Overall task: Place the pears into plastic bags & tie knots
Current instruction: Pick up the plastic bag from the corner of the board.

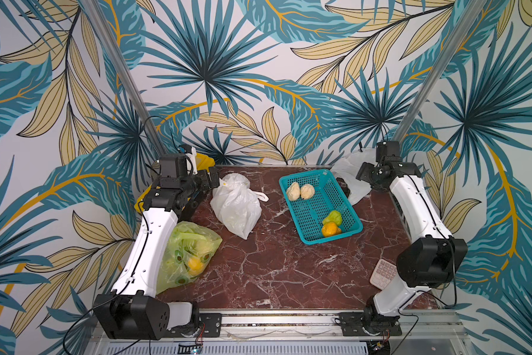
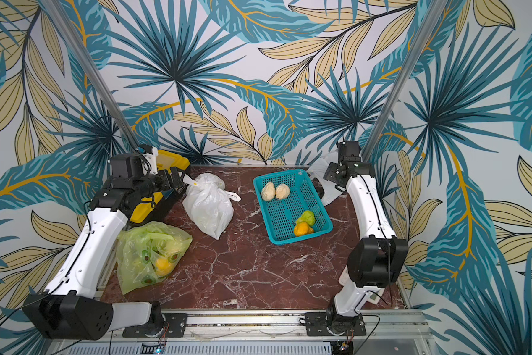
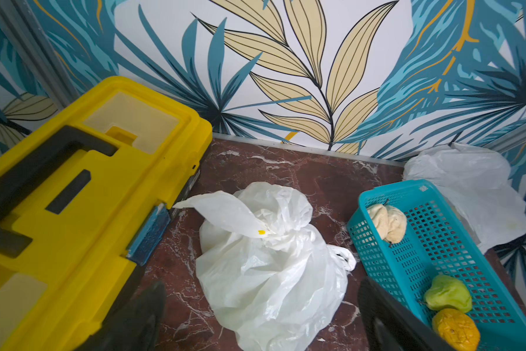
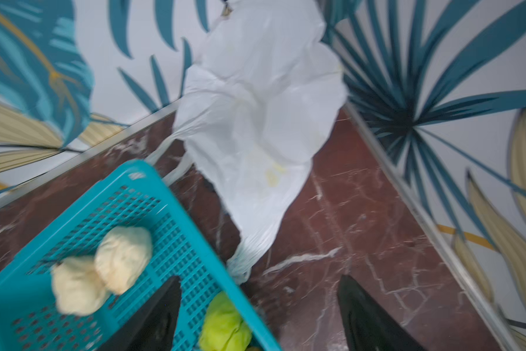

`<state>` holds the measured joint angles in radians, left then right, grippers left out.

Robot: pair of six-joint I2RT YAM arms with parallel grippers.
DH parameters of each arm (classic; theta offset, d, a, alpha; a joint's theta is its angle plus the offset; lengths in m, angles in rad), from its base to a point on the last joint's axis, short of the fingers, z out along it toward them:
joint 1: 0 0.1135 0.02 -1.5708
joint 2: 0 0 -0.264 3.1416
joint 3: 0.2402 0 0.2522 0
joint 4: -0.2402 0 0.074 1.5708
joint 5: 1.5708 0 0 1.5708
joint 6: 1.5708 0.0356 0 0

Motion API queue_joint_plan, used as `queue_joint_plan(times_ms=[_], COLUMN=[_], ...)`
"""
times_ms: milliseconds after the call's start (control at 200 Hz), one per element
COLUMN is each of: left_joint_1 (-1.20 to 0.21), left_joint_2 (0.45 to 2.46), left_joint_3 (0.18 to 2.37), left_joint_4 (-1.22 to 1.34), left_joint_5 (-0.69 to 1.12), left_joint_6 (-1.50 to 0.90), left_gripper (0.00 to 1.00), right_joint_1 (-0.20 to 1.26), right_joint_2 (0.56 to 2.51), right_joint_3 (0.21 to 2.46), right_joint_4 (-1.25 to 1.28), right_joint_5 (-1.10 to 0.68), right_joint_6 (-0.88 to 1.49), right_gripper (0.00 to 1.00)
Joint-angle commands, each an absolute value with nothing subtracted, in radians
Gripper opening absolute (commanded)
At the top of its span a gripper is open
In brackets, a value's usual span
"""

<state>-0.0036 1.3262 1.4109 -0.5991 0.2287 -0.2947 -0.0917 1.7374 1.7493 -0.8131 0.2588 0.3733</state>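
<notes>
Now stretched rearward, left claw (image 3: 263,285) and right claw (image 4: 260,279) both gape empty.

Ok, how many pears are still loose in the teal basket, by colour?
Cream pears: 2
Green pear: 1
Orange pear: 1
Total: 4

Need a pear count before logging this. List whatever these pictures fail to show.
- Middle white bag: cloudy plastic hides its contents, every view.
- Green bag: left arm covers one side in the top left view; pears inside uncountable.
- Far white bag: blurred in right wrist view; whether empty, unclear.
</notes>
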Motion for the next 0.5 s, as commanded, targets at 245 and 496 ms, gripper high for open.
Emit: queue_joint_plan(times_ms=[245, 496], left_joint_1=[0.125, 0.08], left_joint_2=[1.34, 1.174], left_joint_3=[1.346, 1.244], left_joint_4=[-0.517, -0.431], left_joint_5=[0.574, 0.147], left_joint_6=[-0.427, -0.34], left_gripper=[0.94, 0.99], right_joint_1=[-0.169, -0.216], right_joint_2=[2.169, 2.127], right_joint_3=[2.005, 1.942], right_joint_4=[-0.762, -0.625], right_joint_5=[0.2, 0.001], right_joint_6=[0.492, 0.512], right_gripper=[0.81, 0.1])
